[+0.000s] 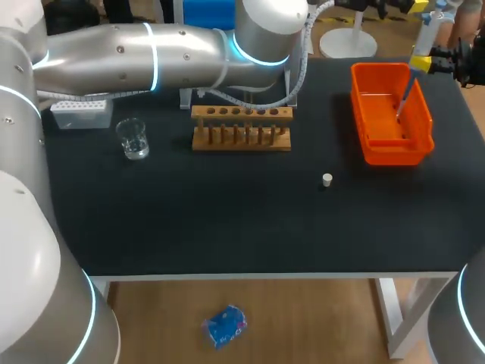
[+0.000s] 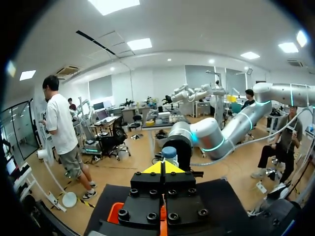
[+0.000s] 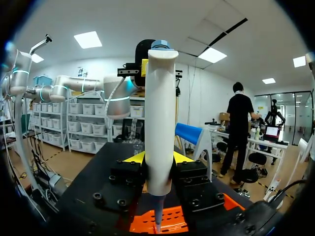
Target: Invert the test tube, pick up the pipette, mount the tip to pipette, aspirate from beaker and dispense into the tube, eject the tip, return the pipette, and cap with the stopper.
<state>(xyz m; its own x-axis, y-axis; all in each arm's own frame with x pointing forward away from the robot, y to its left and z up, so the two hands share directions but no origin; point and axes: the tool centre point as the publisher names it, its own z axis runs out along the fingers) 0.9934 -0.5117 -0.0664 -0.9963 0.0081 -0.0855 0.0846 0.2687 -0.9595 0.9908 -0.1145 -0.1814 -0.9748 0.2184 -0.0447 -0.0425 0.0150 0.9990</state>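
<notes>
Clamped from both sides by the right end effector (image 3: 158,164), the pipette (image 3: 160,113) is held upright above the orange bin (image 1: 394,152) at the desk's (image 1: 227,227) two o'clock. The left end effector (image 2: 165,168) is seen with its fingers together, nothing between them. From the wooden rack (image 1: 241,140), the stopper (image 1: 326,180) lies at four o'clock and the beaker (image 1: 133,139) at nine.

Head camera overlooks the table (image 1: 227,227); wrist cameras face each other above orange bin (image 1: 398,155).
</notes>
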